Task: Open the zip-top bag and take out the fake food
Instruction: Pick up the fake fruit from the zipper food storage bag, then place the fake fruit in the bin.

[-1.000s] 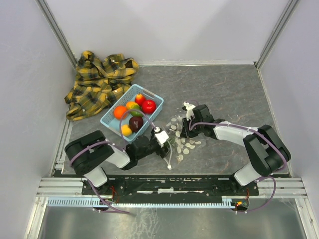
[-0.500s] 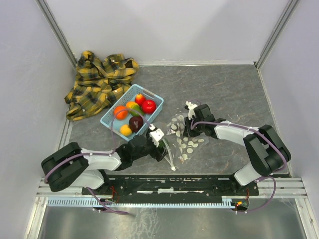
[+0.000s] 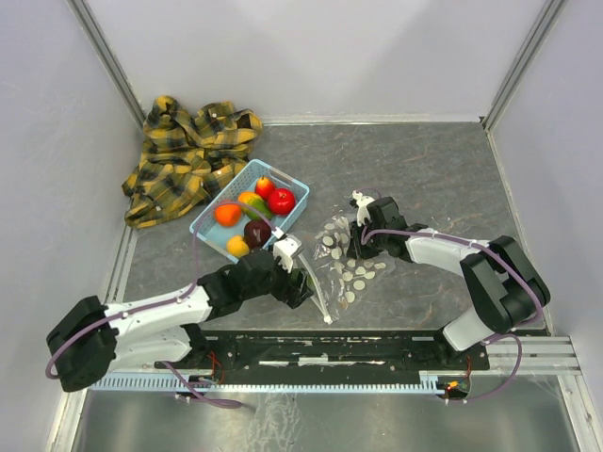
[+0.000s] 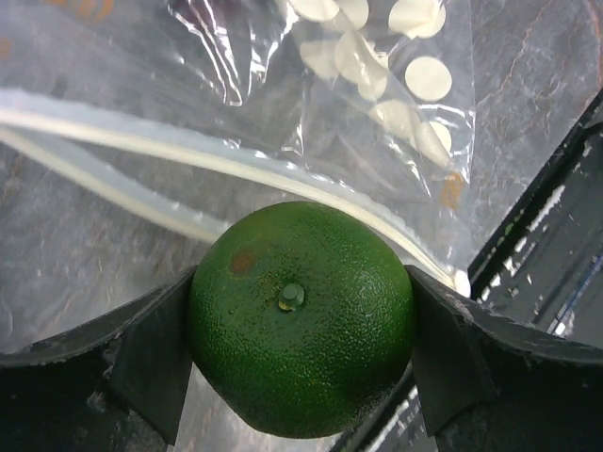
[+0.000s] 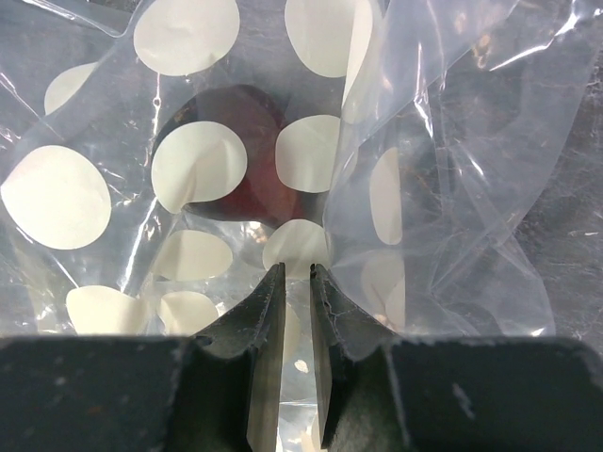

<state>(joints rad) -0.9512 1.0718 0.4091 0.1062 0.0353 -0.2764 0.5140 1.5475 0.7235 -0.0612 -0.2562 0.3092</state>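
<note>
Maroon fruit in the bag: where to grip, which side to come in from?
Probably pinch the maroon fruit across its round middle, entering through the open zip strip on the left arm's side. From above, dotted film of the zip-top bag covers it, and the right gripper is shut on that film beside it.

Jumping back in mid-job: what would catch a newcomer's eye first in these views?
The glossy green fruit fills the left wrist view, clamped in the left hand at the white zip strip of the zip-top bag. In the right wrist view the right hand pinches the dotted plastic, a dark maroon fruit showing through it. Left in the top view, the blue basket of bright fruits sits beside a yellow plaid cloth.
</note>
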